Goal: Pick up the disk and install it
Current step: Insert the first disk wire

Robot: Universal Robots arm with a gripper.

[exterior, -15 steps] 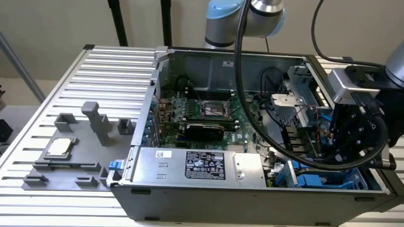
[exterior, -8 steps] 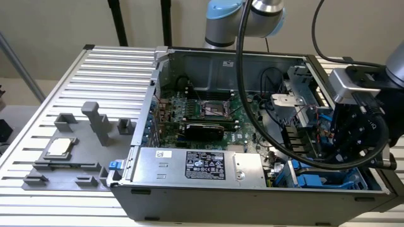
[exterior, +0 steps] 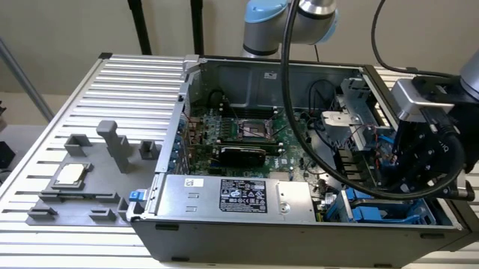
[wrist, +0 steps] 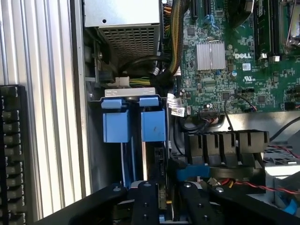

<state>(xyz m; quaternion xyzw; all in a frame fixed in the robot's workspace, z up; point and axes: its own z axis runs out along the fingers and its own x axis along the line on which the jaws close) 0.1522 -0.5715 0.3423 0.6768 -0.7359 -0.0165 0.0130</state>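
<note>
The disk (wrist: 153, 154) stands on edge below my fingertips, a thin dark slab ending in a blue carrier tab (wrist: 153, 123). My gripper (wrist: 164, 200) is open and holds nothing. The disk sits down in the drive bay beside a second blue caddy (wrist: 116, 124). In the exterior view my gripper (exterior: 410, 182) hangs low over the drive bay (exterior: 385, 213) at the case's near corner on the exterior view's right. A thick black cable partly hides the gripper, but the disk's blue carrier is visible there.
The open PC case (exterior: 224, 235) holds the motherboard (exterior: 247, 134), the power supply (exterior: 232, 196) and bundled cables (wrist: 173, 42). On the ribbed table, at the exterior view's left, a grey fixture (exterior: 112, 145) carries a small silver CPU chip (exterior: 70, 175).
</note>
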